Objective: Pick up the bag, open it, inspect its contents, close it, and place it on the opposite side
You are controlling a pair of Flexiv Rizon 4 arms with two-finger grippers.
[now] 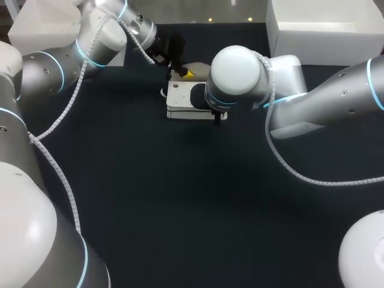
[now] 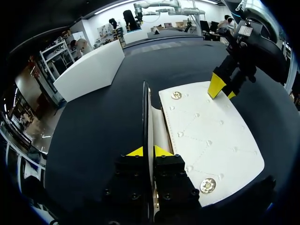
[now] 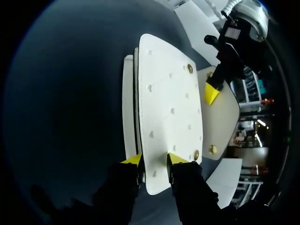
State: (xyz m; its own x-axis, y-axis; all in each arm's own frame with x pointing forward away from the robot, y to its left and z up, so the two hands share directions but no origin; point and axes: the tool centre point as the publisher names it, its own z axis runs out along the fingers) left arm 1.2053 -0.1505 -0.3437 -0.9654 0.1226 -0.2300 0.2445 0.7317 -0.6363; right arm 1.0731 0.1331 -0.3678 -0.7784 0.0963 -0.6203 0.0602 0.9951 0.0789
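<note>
**Two pinches on one white bag [image 1: 179, 102]**

My left gripper [image 2: 148, 151] has its yellow tips pressed against a thin, stiff panel [image 2: 146, 112] of the bag. The panel stands edge-on between the tips and is dark along its rim. My right gripper [image 3: 154, 159] takes the flap [image 3: 168, 93] from the opposite end. One tip lies on the flap's top face and the other seems to sit beneath it, so I read this as a pinch, though the underside is hidden. The flap is a smooth white sheet with rounded corners, crossed by lines of small studs, with round brass snaps [image 2: 207, 185] at two corners. Beneath it, layered white edges of the body show. The bag lies flat on the matte dark table [image 1: 180, 198], toward its far side, between my left arm [image 1: 90, 48] and right arm [image 1: 324, 96].
</note>
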